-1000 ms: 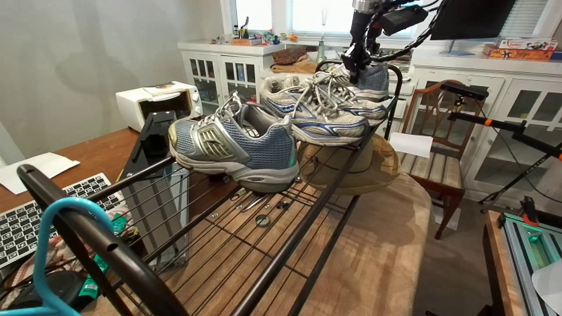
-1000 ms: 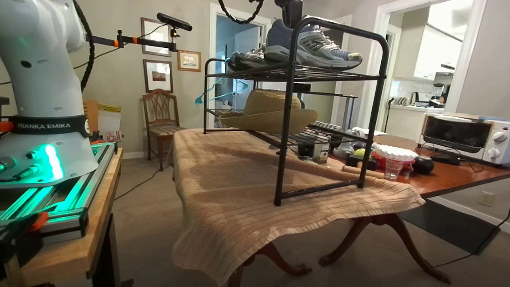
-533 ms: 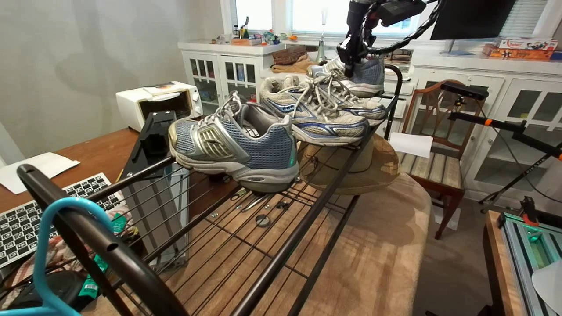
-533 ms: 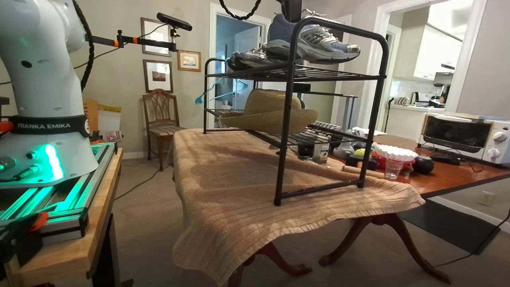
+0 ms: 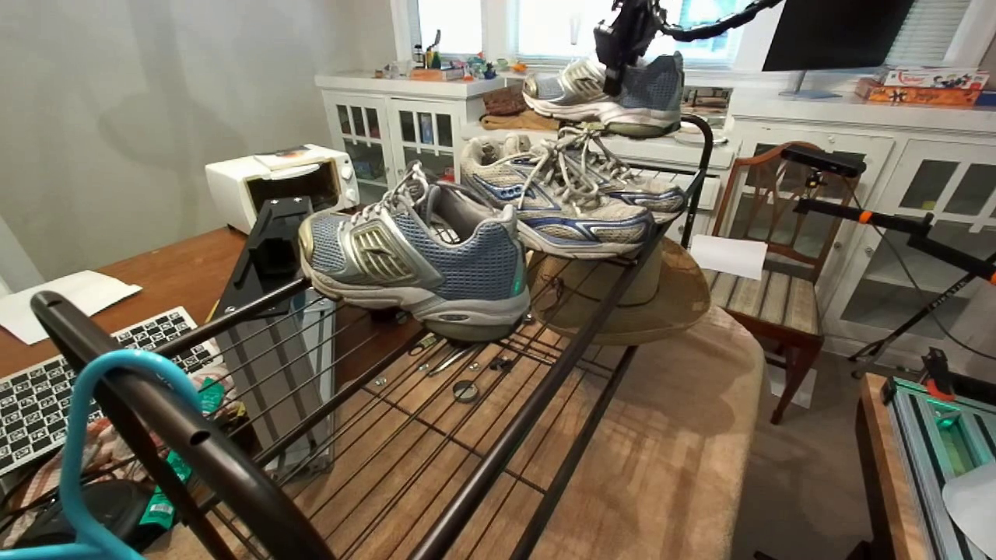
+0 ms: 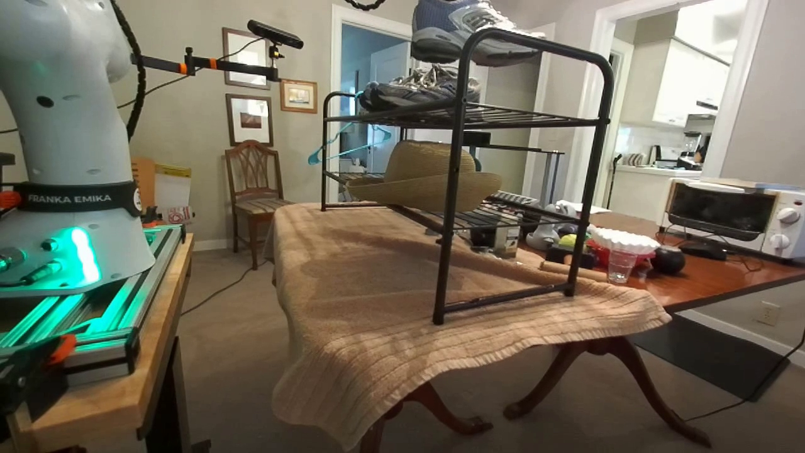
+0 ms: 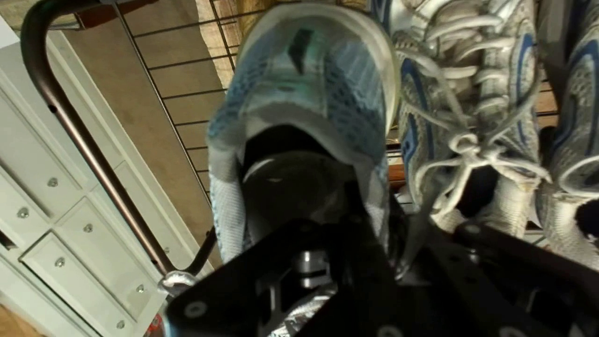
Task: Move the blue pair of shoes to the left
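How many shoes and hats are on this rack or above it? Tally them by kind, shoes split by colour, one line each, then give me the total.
Blue-mesh sneakers: 2 (one on the rack's top shelf, one in the air)
White sneakers with blue trim: 2
Straw hat: 1
Total: 5

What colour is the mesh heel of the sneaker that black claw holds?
The mesh heel is greyish blue, clearest in an exterior view.

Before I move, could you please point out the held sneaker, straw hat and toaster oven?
Held sneaker [image 5: 652, 85], in an exterior view: mesh heel.
Straw hat [image 6: 429, 162], in an exterior view: crown.
Toaster oven [image 6: 723, 209], in an exterior view: dark front.
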`<state>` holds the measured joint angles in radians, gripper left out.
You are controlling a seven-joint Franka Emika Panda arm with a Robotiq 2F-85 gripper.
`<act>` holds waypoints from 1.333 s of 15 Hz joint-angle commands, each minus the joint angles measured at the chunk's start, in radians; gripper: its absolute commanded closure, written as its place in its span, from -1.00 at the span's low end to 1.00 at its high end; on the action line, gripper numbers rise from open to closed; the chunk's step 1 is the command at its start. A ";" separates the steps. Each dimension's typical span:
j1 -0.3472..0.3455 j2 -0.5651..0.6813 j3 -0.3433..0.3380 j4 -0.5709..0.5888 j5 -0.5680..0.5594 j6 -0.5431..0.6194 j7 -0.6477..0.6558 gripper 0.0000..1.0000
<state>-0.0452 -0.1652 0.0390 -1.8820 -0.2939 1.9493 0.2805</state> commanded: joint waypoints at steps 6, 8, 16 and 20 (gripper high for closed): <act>0.072 0.005 0.104 0.080 -0.095 -0.067 0.036 0.95; 0.090 0.010 0.127 0.086 -0.118 -0.062 0.027 0.95; 0.153 0.033 0.178 0.118 -0.112 -0.056 0.000 0.95; 0.178 0.069 0.186 0.147 -0.088 -0.050 -0.012 0.95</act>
<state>0.1153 -0.1367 0.2207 -1.7884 -0.3922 1.9133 0.2900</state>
